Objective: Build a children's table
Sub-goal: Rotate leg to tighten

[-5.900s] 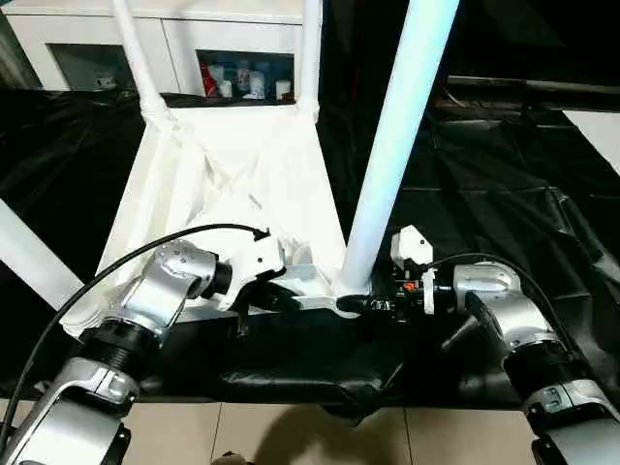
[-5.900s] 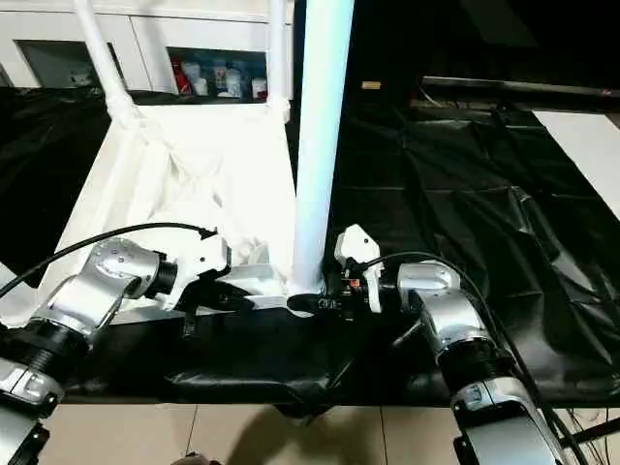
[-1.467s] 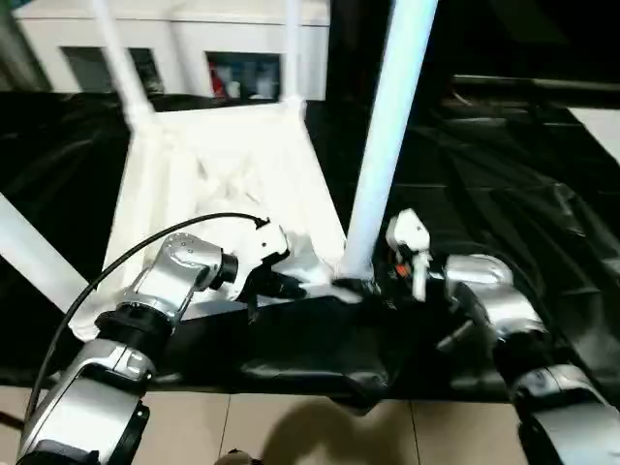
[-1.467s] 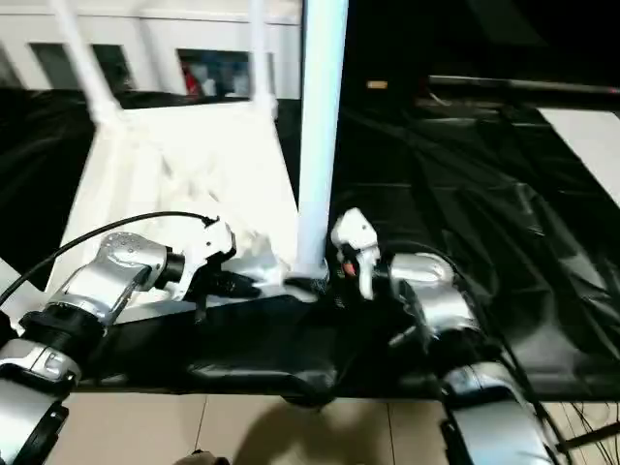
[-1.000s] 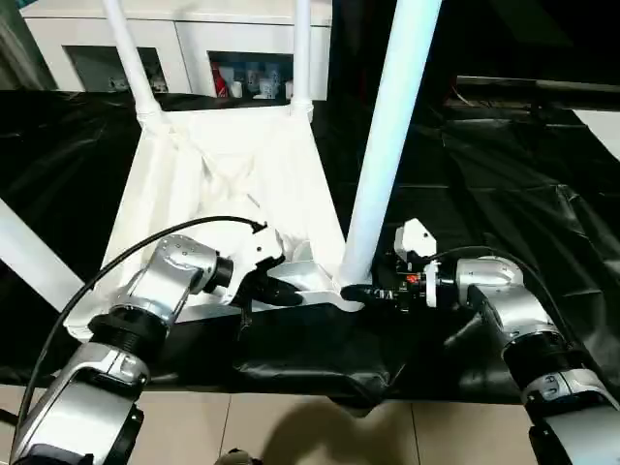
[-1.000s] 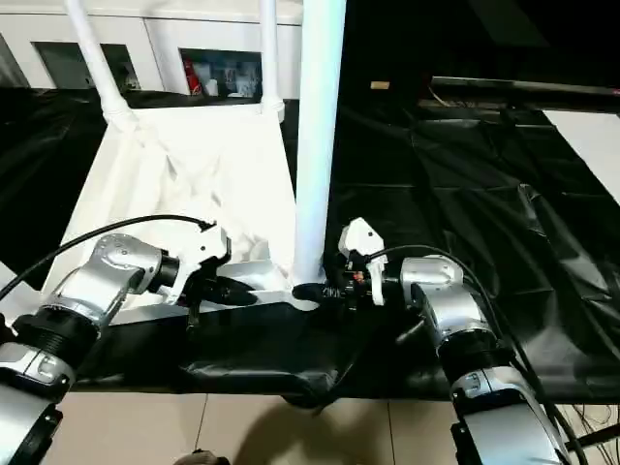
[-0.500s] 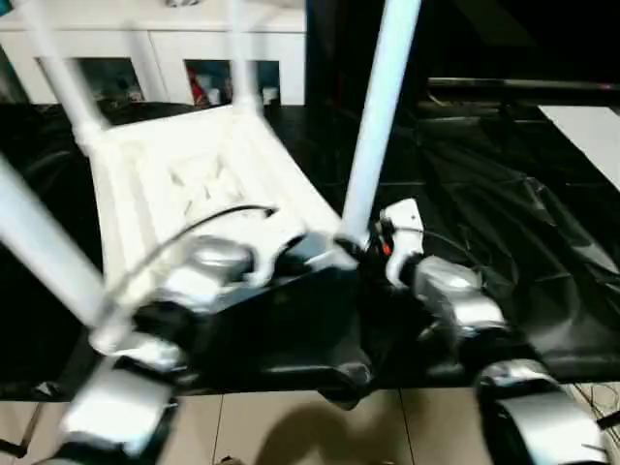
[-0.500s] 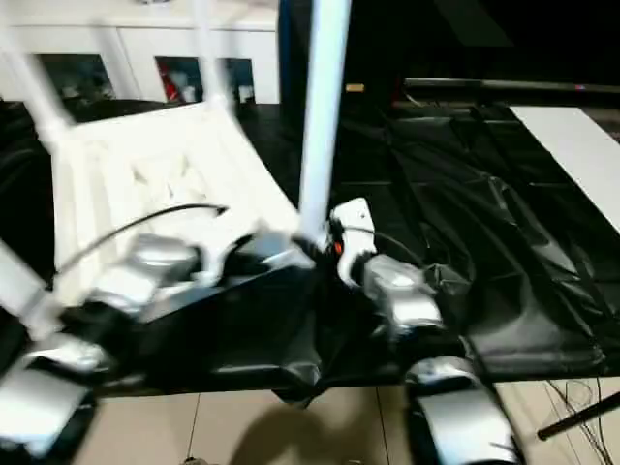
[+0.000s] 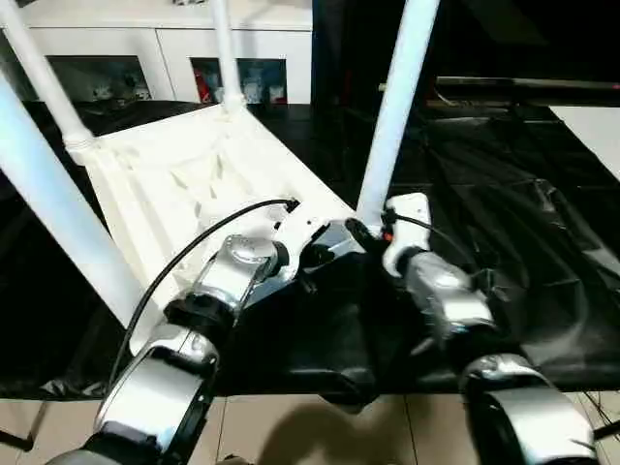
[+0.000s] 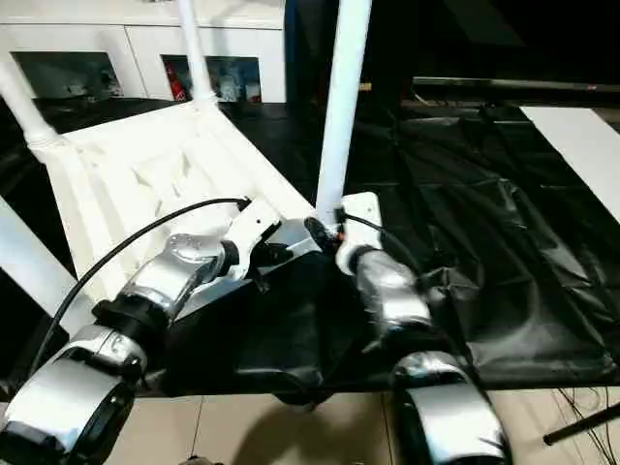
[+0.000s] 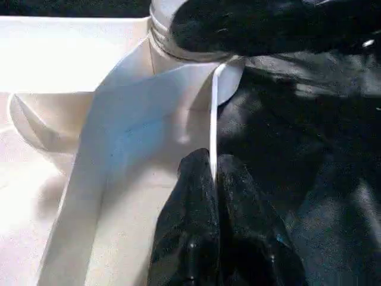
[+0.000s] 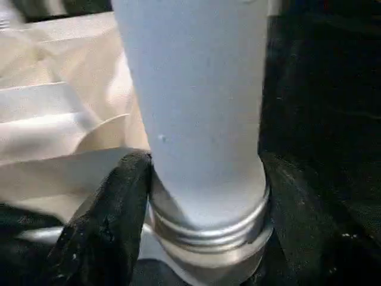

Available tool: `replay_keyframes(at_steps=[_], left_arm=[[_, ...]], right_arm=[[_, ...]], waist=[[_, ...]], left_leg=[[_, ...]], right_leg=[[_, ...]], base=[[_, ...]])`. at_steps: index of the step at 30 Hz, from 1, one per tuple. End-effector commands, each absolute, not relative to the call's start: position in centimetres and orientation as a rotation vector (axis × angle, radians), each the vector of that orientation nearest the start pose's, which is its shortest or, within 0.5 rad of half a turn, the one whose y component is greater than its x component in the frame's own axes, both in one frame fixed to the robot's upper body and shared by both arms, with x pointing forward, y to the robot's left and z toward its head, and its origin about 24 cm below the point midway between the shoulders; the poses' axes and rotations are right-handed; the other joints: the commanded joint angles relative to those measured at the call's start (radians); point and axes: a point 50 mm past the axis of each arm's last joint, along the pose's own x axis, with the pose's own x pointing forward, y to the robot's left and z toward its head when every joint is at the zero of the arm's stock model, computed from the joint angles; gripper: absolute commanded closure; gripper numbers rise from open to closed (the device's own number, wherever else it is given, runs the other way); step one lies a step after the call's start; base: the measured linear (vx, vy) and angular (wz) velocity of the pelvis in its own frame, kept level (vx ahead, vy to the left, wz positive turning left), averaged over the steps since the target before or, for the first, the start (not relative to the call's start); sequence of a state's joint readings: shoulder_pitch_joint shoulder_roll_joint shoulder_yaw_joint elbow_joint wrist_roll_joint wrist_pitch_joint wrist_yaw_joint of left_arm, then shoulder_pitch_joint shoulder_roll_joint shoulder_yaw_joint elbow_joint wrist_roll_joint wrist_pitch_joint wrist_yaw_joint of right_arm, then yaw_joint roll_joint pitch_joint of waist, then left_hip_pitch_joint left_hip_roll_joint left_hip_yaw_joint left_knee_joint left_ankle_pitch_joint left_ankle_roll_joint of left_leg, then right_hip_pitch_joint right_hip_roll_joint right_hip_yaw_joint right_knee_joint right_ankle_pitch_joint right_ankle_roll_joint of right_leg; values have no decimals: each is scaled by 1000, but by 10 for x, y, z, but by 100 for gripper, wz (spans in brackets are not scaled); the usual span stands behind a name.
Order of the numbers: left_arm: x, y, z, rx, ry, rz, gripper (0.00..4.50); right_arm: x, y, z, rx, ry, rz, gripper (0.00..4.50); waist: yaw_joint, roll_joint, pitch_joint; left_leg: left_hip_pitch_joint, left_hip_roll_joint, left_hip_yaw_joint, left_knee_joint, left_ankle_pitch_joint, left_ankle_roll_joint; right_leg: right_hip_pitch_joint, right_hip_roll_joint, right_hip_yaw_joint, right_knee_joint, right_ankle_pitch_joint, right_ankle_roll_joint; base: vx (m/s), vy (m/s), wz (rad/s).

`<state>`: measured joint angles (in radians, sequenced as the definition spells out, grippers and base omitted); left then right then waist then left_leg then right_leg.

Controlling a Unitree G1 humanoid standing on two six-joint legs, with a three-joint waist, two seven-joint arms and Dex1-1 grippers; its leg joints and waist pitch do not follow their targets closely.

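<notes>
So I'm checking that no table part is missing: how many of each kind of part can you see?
White plastic rectangular tabletop, ribbed underside up: 1
Long white tapered tube legs standing in its corners: 4 (near right, near left, far left, far right)
Total: 5

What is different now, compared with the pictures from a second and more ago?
The upturned tabletop has swung round on the black sheet: its near edge, earlier running across the view, now slants away toward the cabinet. Both arms turned with it. Unchanged: the left gripper stays shut on the tabletop's edge, the right gripper stays around the base of the near leg, all four legs standing.
</notes>
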<state>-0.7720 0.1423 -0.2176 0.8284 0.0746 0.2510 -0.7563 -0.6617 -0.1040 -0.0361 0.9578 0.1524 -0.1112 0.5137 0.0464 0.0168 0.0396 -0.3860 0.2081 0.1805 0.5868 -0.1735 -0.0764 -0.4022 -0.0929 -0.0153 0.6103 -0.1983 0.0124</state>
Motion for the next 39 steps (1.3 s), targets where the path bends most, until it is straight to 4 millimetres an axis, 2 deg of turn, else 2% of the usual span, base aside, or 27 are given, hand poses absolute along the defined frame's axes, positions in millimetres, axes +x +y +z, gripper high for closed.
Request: replay_keyframes(at_steps=[1,4,6,8,9,11,14,18,24,26,33,39], left_arm=[[348,88,41,295,481,-956,450],[344,93,42,307,472,-1030,450],[338,99,44,307,478,-1113,450],[337,101,44,321,472,-1137,450],[334,103,46,318,467,-1190,450],[325,110,51,312,454,-1310,450],[323,114,53,314,452,-1344,450],[320,123,56,323,462,-1380,450],[318,127,56,325,468,-1384,450],[318,127,56,324,468,-1382,450],[317,128,56,311,471,-1389,450],[314,129,54,299,490,-1399,450]], right_arm=[[347,-110,34,56,190,689,104],[343,-121,38,-5,184,798,71],[336,-129,42,-74,186,932,67],[334,-131,43,-88,186,973,67],[331,-134,45,-103,189,1025,67],[325,-140,47,-138,206,1121,67],[323,-141,47,-150,211,1147,67],[321,-142,47,-169,219,1185,67],[316,-141,44,-167,254,1238,67],[315,-141,43,-169,262,1245,92],[316,-143,44,-154,263,1244,153],[313,-140,38,-133,287,1232,180]], waist=[[0,-11,-59],[-5,-13,-58],[-6,-14,-57],[-8,-13,-58],[-7,-12,-58],[-6,-12,-58],[-2,-6,-61],[14,-8,-62],[15,-10,-59],[15,-12,-60],[15,-11,-61],[15,-10,-61]], left_leg=[[14,6,6,-65,-184,89],[12,8,6,-66,-207,81],[11,9,5,-66,-203,88],[9,10,5,-66,-198,92],[13,11,5,-66,-200,92],[11,12,5,-66,-190,97],[17,16,8,-63,-176,102],[20,17,11,-62,-153,103],[17,15,10,-65,-175,85],[17,15,10,-65,-172,85],[17,14,10,-63,-160,85],[17,13,10,-62,-151,90]], right_leg=[[47,-26,8,-69,-69,-252],[49,-26,9,-73,-111,-246],[48,-27,9,-72,-107,-249],[49,-26,9,-70,-93,-254],[47,-25,8,-70,-93,-259],[49,-24,7,-65,-73,-268],[43,-23,8,-60,-42,-287],[41,-23,9,-55,1,-294],[44,-25,9,-58,-37,-275],[44,-25,9,-58,-36,-273],[43,-24,9,-55,-23,-274],[44,-23,8,-54,-16,-276]], base=[[0,0,0],[0,0,0],[0,0,0],[0,0,0],[0,0,0],[0,0,0],[0,0,0],[0,0,0],[0,0,0],[0,0,0],[0,0,0],[0,0,0]])
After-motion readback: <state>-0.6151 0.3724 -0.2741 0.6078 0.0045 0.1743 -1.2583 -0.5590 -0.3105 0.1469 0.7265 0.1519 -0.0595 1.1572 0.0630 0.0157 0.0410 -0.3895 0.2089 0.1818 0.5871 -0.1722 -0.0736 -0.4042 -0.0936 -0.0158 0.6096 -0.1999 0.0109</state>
